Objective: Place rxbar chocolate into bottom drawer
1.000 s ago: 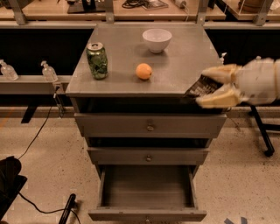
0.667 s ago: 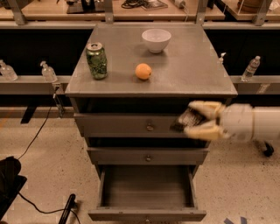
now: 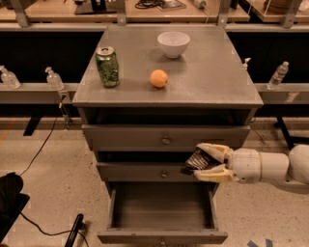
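The floor is speckled terrazzo, with a black cable trailing across it at the left. A grey metal cabinet with three drawers stands on it.

1. Nearest the camera, the bottom drawer is pulled fully out. Its deep grey tray shows bare metal only; nothing lies in it.
2. Above the tray's right rear part, level with the middle drawer, is the gripper. Its arm reaches in from the right edge of the view. The two pale fingers are clamped on the rxbar chocolate, which projects leftward from the fingertips, tilted, in front of the middle drawer's face.
3. The middle drawer and the top drawer are both closed.
4. On the cabinet top stand a green drink can at the left, an orange near the centre, and a white bowl further back. The bowl's inside appears empty.
5. Behind the cabinet, small clear bottles stand on a low ledge on both sides, below a wooden bench.

Task status, judged from this layout: the drawer is open and the bar is grasped and carried to drawer height. Left to do: lowering the bar over the tray and releasing it.
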Available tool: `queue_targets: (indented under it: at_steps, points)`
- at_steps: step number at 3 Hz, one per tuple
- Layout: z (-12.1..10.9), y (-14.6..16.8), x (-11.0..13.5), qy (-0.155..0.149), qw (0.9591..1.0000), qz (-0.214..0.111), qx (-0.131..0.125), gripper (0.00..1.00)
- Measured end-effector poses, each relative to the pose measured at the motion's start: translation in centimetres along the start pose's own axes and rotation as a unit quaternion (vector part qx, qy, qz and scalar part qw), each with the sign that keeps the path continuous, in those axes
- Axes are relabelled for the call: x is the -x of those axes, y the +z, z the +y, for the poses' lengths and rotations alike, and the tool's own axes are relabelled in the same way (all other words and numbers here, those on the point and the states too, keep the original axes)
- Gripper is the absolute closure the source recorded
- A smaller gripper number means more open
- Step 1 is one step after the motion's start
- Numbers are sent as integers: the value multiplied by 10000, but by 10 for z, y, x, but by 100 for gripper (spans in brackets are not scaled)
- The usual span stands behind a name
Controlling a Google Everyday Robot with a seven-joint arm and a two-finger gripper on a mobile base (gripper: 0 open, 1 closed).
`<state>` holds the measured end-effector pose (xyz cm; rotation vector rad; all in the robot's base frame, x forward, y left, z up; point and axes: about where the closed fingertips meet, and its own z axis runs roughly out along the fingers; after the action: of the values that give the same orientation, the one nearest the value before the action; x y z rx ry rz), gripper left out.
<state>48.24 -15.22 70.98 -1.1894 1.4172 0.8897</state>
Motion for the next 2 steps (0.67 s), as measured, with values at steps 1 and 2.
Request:
queue_targets:
  at_steps: [1,2]
  points:
    - [5,6,-65,251,9995,165,15,100]
    - [15,19,-168,544,9982,245,95,100]
